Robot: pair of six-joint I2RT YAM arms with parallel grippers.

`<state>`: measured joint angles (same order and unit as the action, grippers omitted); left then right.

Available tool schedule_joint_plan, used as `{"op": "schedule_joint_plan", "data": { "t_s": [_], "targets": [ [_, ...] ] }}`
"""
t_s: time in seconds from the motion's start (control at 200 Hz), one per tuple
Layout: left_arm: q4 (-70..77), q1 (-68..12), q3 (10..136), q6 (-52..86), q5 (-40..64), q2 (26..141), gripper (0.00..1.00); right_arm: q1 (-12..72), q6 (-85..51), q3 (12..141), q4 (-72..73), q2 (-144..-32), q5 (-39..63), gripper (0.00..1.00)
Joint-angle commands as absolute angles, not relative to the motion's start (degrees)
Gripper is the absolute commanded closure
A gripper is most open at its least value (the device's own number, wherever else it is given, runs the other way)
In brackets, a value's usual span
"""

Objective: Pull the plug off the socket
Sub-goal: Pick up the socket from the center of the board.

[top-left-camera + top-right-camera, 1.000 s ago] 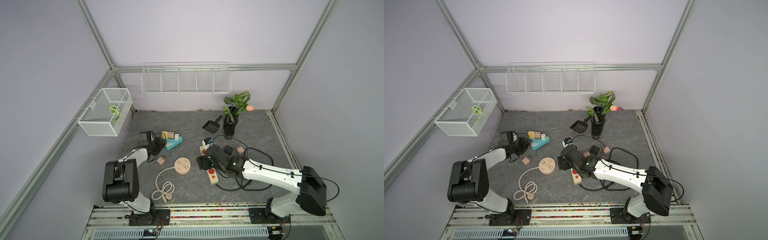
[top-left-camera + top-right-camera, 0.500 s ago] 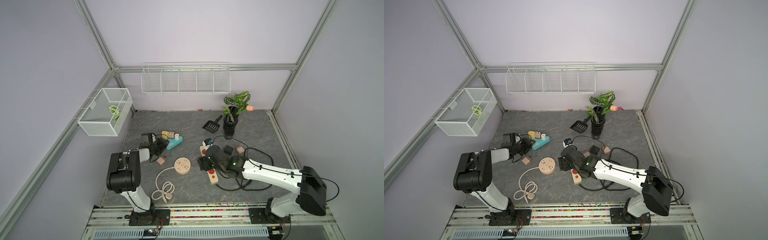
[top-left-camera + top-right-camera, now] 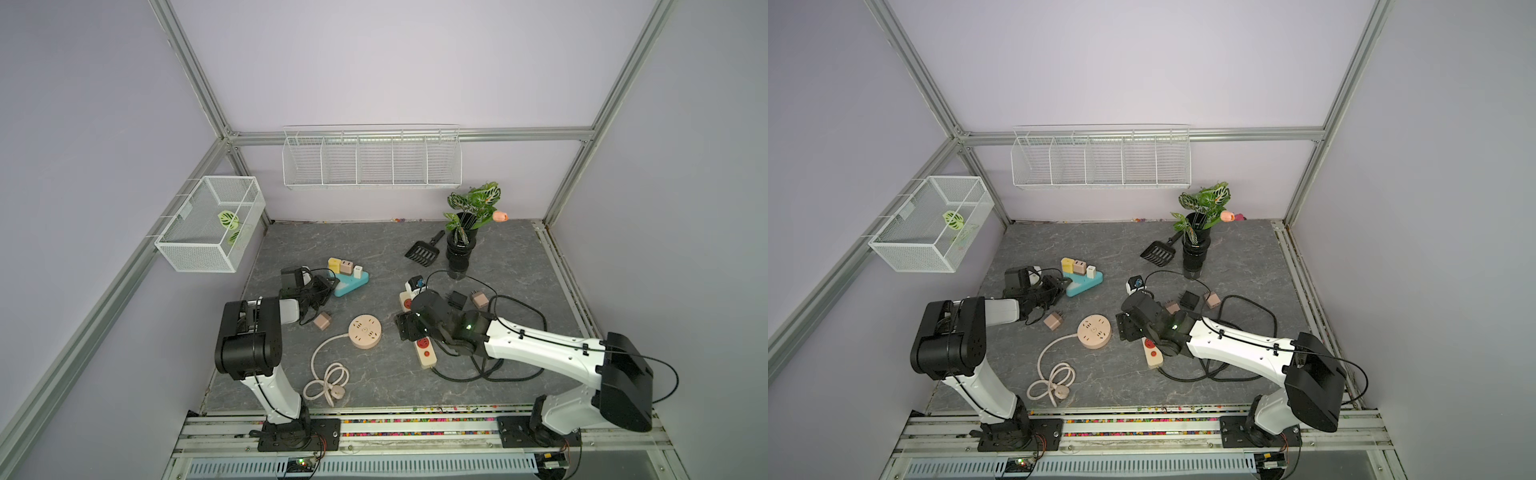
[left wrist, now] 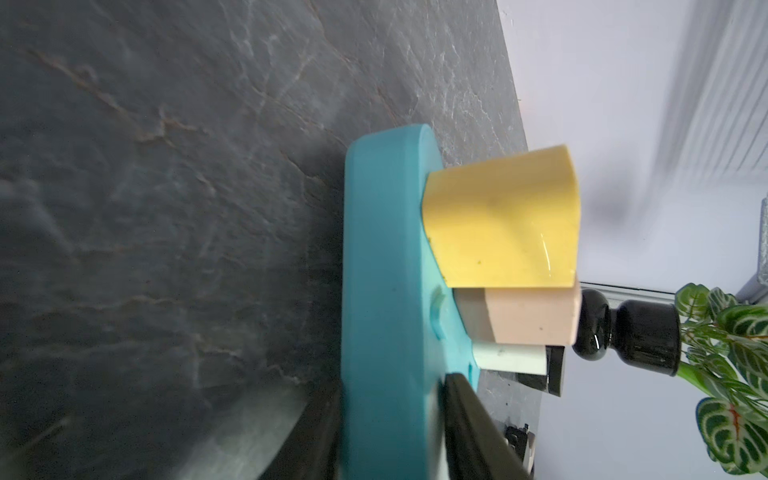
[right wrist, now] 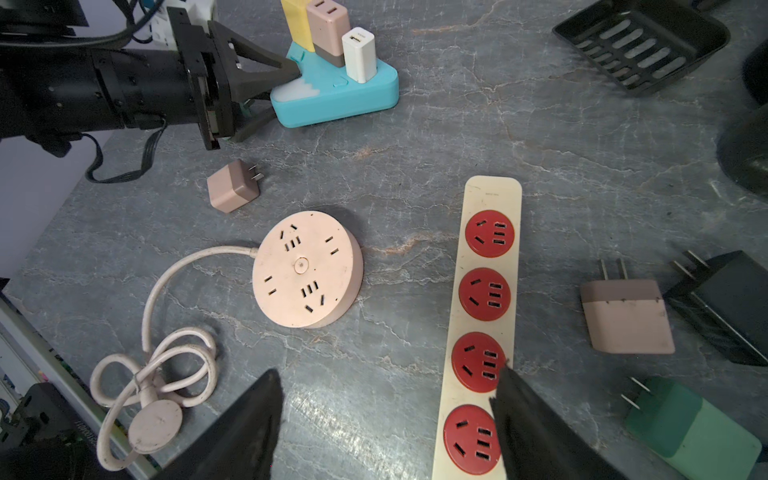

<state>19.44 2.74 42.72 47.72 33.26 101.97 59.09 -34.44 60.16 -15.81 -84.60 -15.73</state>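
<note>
A teal triangular socket (image 3: 351, 284) (image 3: 1084, 283) lies at the left-middle of the grey floor. Three plugs stand in it: a yellow plug (image 3: 333, 264) (image 4: 498, 220), a pink plug (image 3: 346, 266) (image 4: 528, 316) and a white plug (image 3: 358, 272) (image 5: 359, 54). My left gripper (image 3: 330, 286) (image 4: 390, 415) (image 5: 286, 91) lies low and level, closing on the socket's near corner (image 4: 386, 291), one finger above and one below. It touches none of the plugs. My right gripper (image 3: 409, 328) (image 5: 388, 372) hangs open over a cream strip (image 5: 482, 291) of red outlets, holding nothing.
A round pink socket (image 3: 364, 331) with a coiled cord (image 3: 328, 380) lies between the arms. Loose plugs (image 5: 625, 316) and a small pink plug (image 3: 322, 321) lie around. Black cable loops (image 3: 515, 332), a black scoop (image 3: 423, 251) and a vase with a plant (image 3: 459, 249) stand right and behind.
My left gripper has slid right to the teal socket and is closing on its corner. The right arm has not moved.
</note>
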Motion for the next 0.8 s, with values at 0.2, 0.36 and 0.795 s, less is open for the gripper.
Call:
{"op": "schedule_joint_plan", "data": {
  "t_s": [0.2, 0.36, 0.795],
  "targets": [
    [23.57, 2.72, 40.39, 50.04, 40.71, 104.04, 0.85, 56.75, -31.51, 62.28, -17.26, -86.39, -18.01, 0.18],
    [25.54, 2.00, 39.71, 51.50, 44.86, 104.94, 0.92, 52.99, -25.23, 65.42, -17.87, -89.44, -13.89, 0.20],
    [15.07, -3.72, 44.67, 40.96, 46.07, 106.57, 0.98, 46.64, -15.17, 83.56, -25.55, -107.58, -4.10, 0.29]
  ]
}}
